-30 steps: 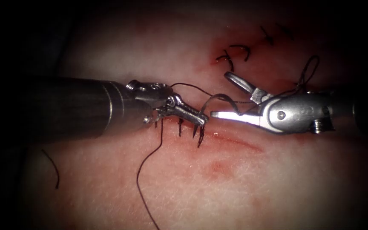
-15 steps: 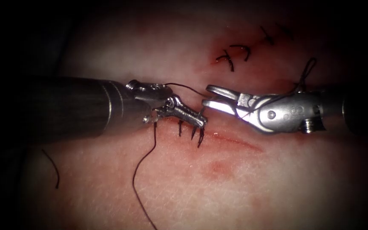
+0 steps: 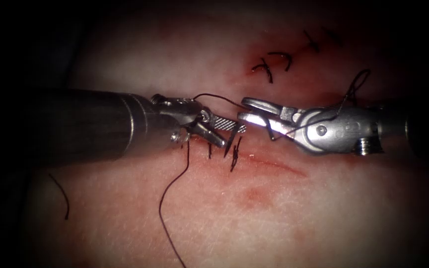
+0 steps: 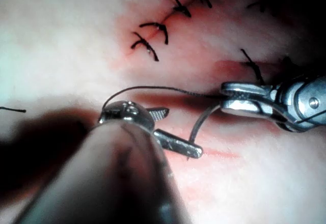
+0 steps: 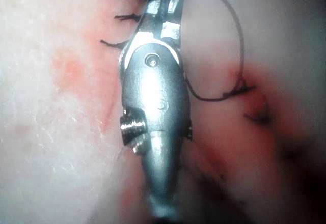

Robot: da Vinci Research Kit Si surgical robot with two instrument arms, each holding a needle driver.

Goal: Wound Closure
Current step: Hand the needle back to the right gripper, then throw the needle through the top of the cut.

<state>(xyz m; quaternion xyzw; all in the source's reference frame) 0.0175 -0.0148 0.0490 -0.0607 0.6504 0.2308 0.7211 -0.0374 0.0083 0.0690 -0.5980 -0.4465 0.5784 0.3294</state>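
My right tool (image 3: 243,110) comes in from the right with its jaws shut on one end of the curved needle (image 4: 201,127). The needle arcs down from that grip to the lower jaw of my left tool (image 3: 233,136), just above the cut (image 3: 274,166). Whether its far end touches the tissue I cannot tell. The left tool's jaws stand open around the needle and hold nothing (image 4: 183,132). Dark thread (image 3: 214,99) runs from the left tool's wrist over to the right tool's jaws (image 4: 224,98). A longer strand (image 3: 162,198) trails down over the tissue.
Several dark stitches with short tails (image 3: 232,154) sit under the left tool at the cut's left end. More finished stitches (image 3: 269,64) lie at the upper right. A thread loop (image 3: 356,82) rises over the right tool. A loose thread piece (image 3: 60,196) lies at left.
The right tool moved left and shut on the needle that the left tool held. The left tool's jaws have now opened and let the needle go.
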